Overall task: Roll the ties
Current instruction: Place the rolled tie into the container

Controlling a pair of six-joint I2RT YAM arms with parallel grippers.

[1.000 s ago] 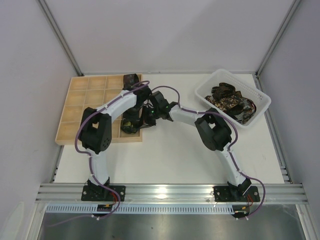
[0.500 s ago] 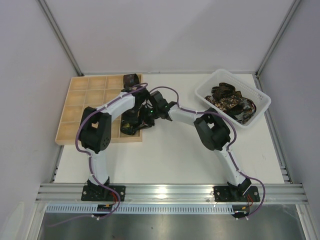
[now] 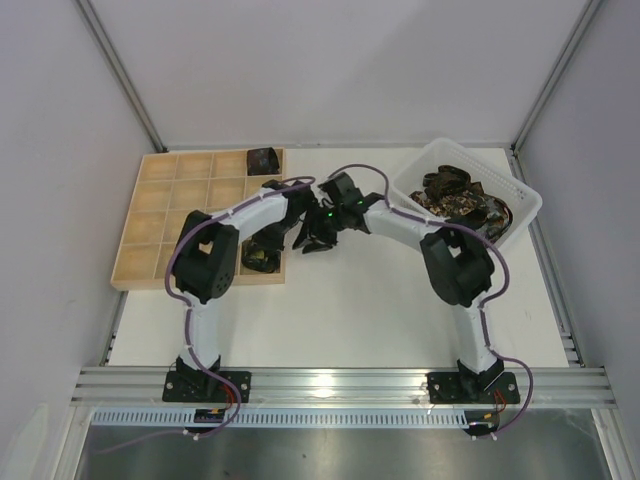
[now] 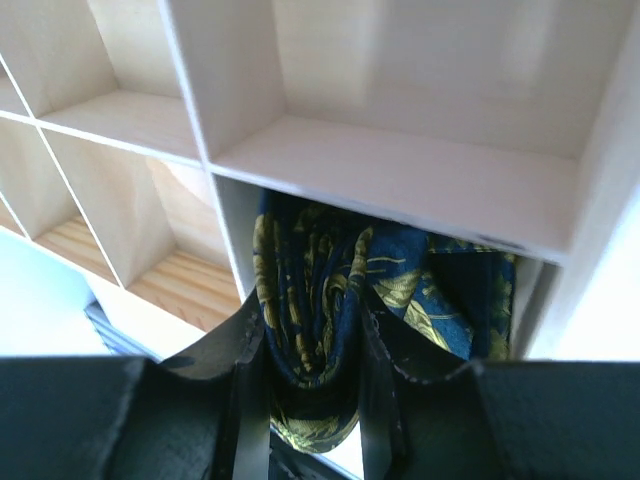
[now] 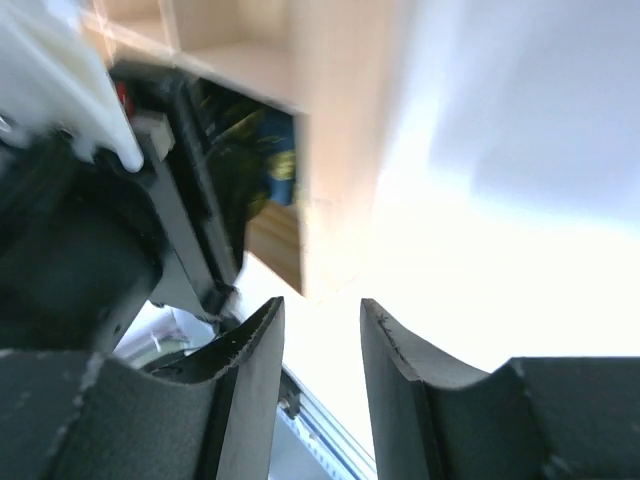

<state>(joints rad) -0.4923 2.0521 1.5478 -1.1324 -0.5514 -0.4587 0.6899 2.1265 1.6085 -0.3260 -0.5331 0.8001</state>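
- Navy tie (image 4: 320,290) with a yellow-green print is bunched into a loose roll. It is pinched between the fingers of the left tool (image 4: 312,400), which is closed down on it.
- The roll's far part sits in the wooden tray (image 4: 400,180) cell just ahead of that tool.
- Right tool (image 5: 322,350): fingers a little apart, nothing between them. It is off the tray's edge, over the white surface (image 3: 350,310).
- Handling (judgement): light, thin, soft cloth, probably slippery. The layers could slide and the roll spring loose once released. Best hold is across the middle of the roll with all layers squeezed together, not a free end.
- Other ties (image 3: 455,205) are heaped in the white basket (image 3: 527,192), well to the right of the right tool. One dark roll (image 3: 263,158) sits in a cell beyond the left tool.
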